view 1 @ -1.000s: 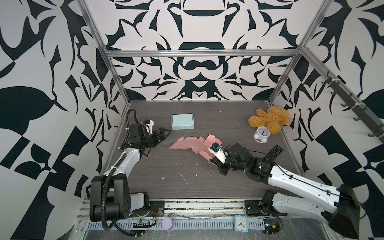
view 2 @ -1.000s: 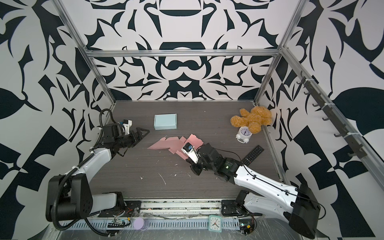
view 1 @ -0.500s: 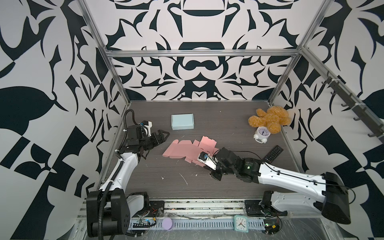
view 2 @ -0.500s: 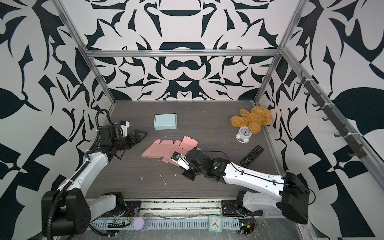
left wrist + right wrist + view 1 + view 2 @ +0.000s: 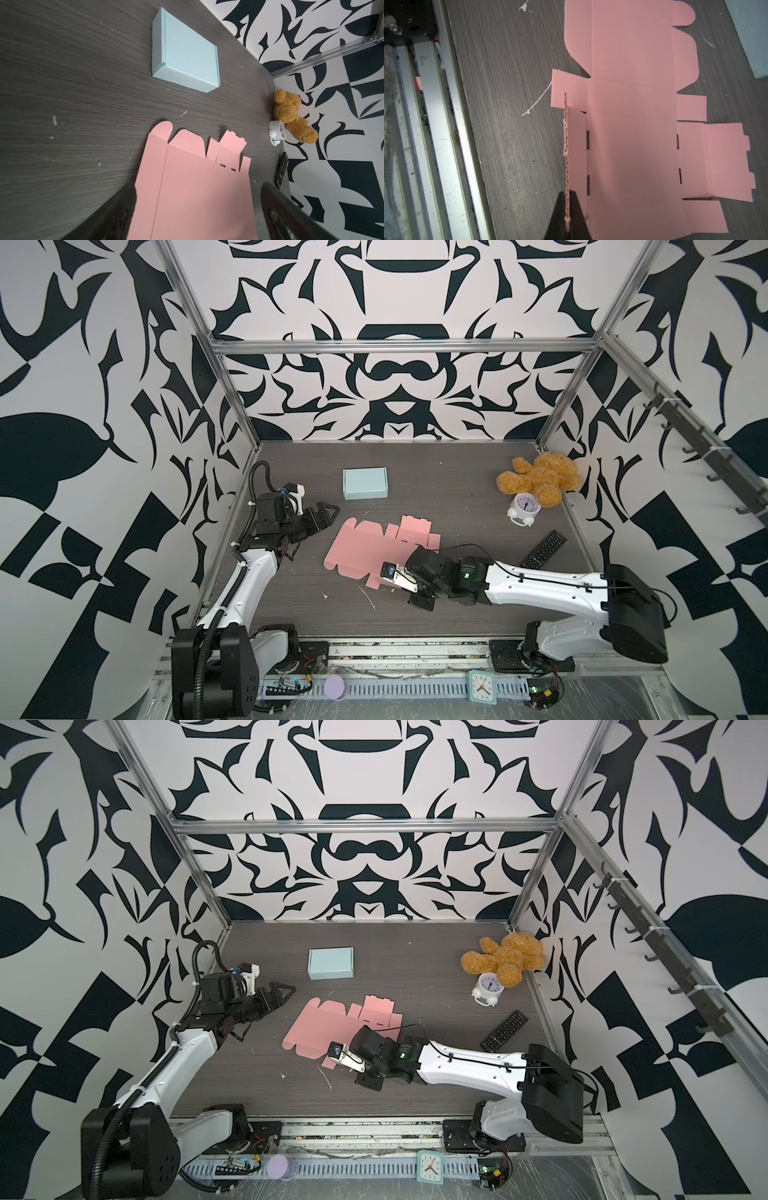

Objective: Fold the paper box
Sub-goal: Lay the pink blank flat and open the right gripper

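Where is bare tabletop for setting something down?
Free: the back stretch between the blue box and the teddy bear; the front left, between the pink sheet and the front rail. Crowded: the right edge with bear, clock and remote; the right arm fills front right.

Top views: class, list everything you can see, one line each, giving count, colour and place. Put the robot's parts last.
blank: 1, pink, mid table, mostly flat
box: 1, light blue, behind the blank
teddy: 1, tan, far right corner
alarm clock: 1, white, in front of the teddy
remote: 1, black, right edge
square clock: 1, teal, front rail
disc: 1, lilac, front rail
table: 1, dark grey
left gripper: 1, black, open, left of the blank
right gripper: 1, black, shut on the blank's near edge
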Motion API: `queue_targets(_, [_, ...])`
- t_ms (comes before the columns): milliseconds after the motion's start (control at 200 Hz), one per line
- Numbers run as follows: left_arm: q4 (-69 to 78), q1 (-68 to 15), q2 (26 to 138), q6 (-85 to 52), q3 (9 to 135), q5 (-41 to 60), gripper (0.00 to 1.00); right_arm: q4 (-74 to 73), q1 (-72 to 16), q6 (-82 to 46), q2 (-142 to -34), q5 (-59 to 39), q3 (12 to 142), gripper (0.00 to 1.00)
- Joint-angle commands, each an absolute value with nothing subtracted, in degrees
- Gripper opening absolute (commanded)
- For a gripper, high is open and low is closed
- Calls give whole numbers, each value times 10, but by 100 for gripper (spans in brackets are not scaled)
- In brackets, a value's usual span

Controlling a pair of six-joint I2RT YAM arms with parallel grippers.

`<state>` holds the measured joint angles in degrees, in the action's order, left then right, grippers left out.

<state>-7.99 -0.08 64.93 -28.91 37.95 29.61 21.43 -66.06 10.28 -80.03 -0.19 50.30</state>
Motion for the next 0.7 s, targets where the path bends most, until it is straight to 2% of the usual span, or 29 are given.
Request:
queue_targets(0, [-61, -12, 657, -296, 371, 295, 96, 234, -668, 112, -809, 14, 530, 8])
queue_targets(185, [-51, -30, 667, -300, 372, 303, 96, 263, -688, 129, -844, 69, 546, 11])
queue_targets(315, [-51, -38, 662, -301, 371, 302, 96, 286, -710, 138, -866, 105, 559, 16])
queue_targets(365, [-51, -42, 661, -301, 371, 301, 96, 287, -714, 139, -864, 128, 559, 21])
queue_targets(545, [-51, -60, 663, -292, 367, 306, 96, 267, -715, 117, -826, 116, 547, 41])
queue_targets(695, [-51, -95, 666, -280, 367, 295, 96, 223, -715, 79, -779, 87, 528, 64])
